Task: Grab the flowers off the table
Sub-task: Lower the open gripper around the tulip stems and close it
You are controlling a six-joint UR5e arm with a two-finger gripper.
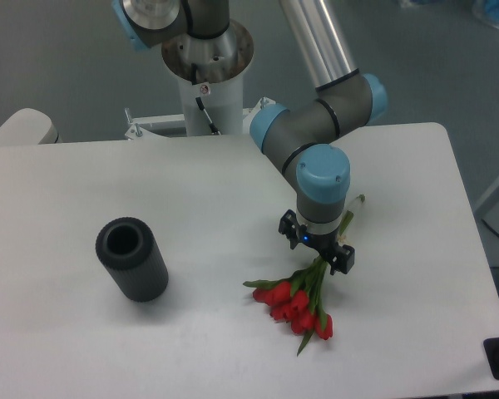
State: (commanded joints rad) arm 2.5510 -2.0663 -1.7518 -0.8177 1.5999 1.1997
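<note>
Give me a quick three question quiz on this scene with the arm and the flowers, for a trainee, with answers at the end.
1. True or false: the black cylinder stands upright on the table.
2. Which part of the flowers is the end effector over? A) the red blooms B) the green stems C) neither, it is over the cylinder
3. Fill in: the blooms point toward the table's ____ edge in the picture.

Key: 1 true, it stands upright with its open end up. 2 B. 3 bottom (near).
</note>
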